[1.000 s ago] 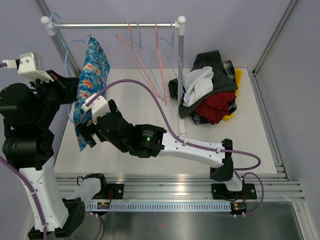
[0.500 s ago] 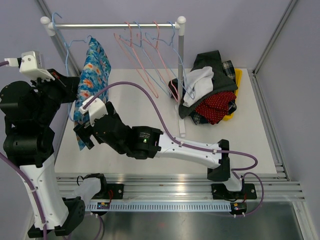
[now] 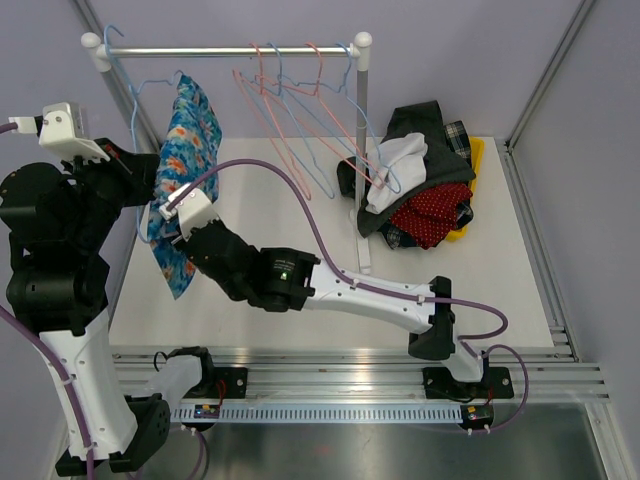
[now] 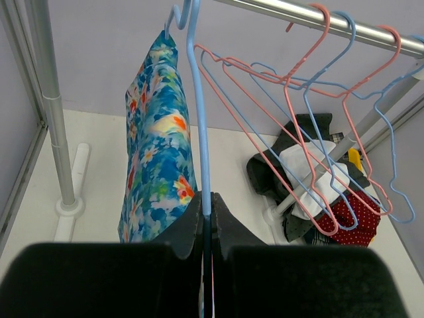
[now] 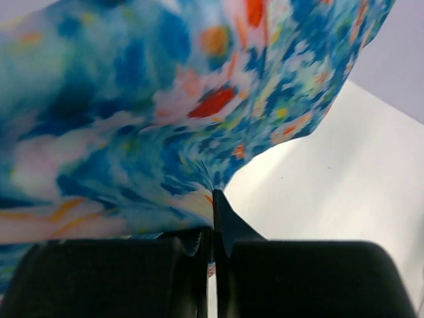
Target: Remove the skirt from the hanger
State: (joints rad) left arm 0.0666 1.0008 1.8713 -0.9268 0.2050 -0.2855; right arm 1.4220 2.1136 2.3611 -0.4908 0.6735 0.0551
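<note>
Skirt (image 3: 186, 150): blue floral cloth with orange, red and white blotches. It hangs in a narrow drape from the light blue hanger (image 4: 199, 132) at the left end of the rail (image 3: 230, 50), above the left side of the table (image 3: 500, 270).
Skirt top: bunched high against the hanger's wire, close under the hook.
Skirt hem: low by the table's left edge, drawn toward the right arm.
Hanger hook: up by the rail's left end knob. Whether it sits on the rail I cannot tell.
Left claw (image 4: 207, 205): fingers pressed together on the hanger's long blue wire, which runs straight down between them. The skirt hangs just to the left in the left wrist view.
Right claw (image 5: 213, 205): fingers closed on a fold of the skirt's lower cloth — fabric fills most of the right wrist view, with bare table to the right.
Right arm: stretched across the table from the right base to the skirt.
Spare hangers (image 3: 300, 110): pink and blue wire, bare, swung at a slant along the rail's middle and right end.
Clothes pile (image 3: 420, 190): dark, white, plaid and red dotted pieces — heaped at the table's far right, beside the rack's upright post (image 3: 362, 150).
</note>
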